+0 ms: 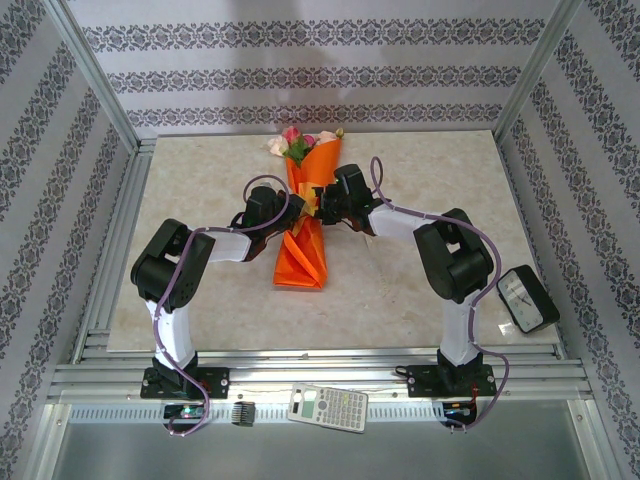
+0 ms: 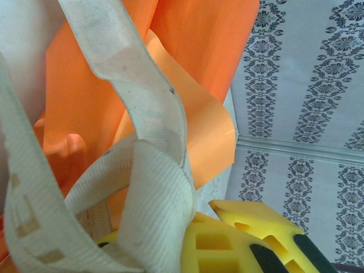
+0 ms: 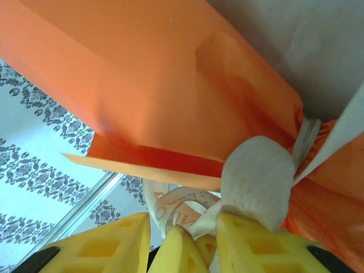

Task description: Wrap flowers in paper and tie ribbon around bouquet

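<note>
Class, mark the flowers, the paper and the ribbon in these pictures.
flowers (image 1: 296, 140), top external view, on the rose heads
paper (image 1: 300, 262), top external view, on its flared near end
ribbon (image 2: 153, 108), left wrist view, on the arching band

- Two robot arms (image 1: 180, 262) (image 1: 452, 258)
- One orange paper bouquet (image 1: 300, 262)
- One cream ribbon (image 2: 153, 114)
- One calculator (image 1: 328, 408)
- One black-cased device (image 1: 526, 298) with a white face
</note>
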{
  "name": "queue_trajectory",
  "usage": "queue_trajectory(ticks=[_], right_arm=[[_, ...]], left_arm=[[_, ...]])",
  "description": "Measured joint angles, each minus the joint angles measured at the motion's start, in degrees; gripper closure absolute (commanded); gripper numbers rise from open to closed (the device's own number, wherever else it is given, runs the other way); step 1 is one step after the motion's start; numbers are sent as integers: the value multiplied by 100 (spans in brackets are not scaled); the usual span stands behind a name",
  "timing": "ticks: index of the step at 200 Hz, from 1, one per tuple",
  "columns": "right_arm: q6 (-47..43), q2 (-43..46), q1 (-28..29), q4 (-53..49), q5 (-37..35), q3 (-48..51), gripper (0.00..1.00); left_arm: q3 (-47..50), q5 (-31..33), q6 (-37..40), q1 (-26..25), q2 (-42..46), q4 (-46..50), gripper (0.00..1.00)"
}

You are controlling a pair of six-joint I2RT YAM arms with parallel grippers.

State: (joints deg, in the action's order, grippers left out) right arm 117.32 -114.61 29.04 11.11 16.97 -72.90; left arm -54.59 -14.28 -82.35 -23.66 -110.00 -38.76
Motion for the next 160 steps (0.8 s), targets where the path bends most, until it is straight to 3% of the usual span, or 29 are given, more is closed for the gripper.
queue_trajectory(ticks=[99, 160], right_arm=[[201, -33, -44, 162, 2, 107, 64], [254, -33, -44, 219, 0, 107, 70]], left_arm=[[219, -214, -55, 0, -9, -710, 100], [225, -315, -55, -2, -55, -772, 100]])
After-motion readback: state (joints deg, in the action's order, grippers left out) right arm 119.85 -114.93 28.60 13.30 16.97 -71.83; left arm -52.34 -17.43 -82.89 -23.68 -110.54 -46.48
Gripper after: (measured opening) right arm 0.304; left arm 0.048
